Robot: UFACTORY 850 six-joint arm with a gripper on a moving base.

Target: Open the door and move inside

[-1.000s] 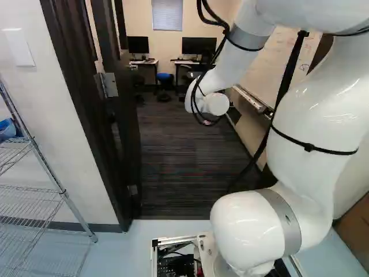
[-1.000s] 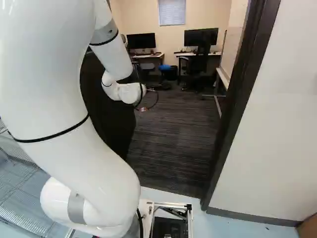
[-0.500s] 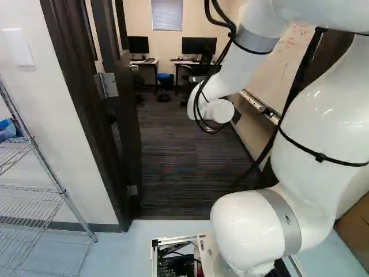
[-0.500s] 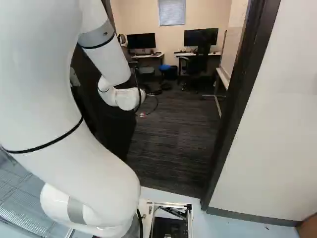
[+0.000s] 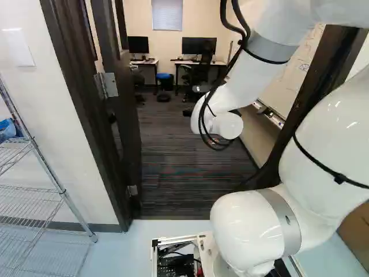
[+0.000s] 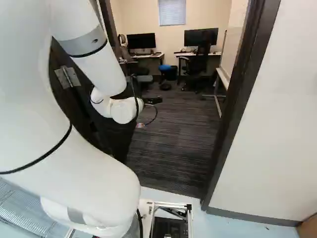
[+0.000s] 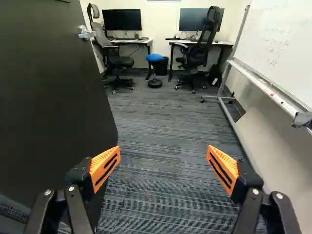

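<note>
The black gripper (image 6: 152, 100) shows partly beyond my white wrist in the right base view. In the wrist view the gripper (image 7: 163, 163) stands open, its orange pads wide apart over dark carpet and nothing between them. The dark door (image 7: 48, 97) is swung open into the room, beside the fingers; its silver handle (image 7: 87, 33) lies farther ahead, apart from them. The left base view shows the door (image 5: 124, 121) near edge-on by its hinge (image 5: 108, 85). The doorway's other jamb (image 6: 238, 99) rises at the right of the right base view.
Inside are desks with monitors (image 7: 123, 20), office chairs (image 7: 197, 46), a blue stool (image 7: 154, 57) and a wheeled whiteboard (image 7: 278, 44) along one side. A wire shelf (image 5: 40, 202) stands at the left of the left base view. Walls (image 6: 282, 124) flank the doorway.
My arm has swung: its upper parts shifted right in the left base view and left in the right base view, the wrist slightly lower. A hinge now shows past it. The base has not moved.
</note>
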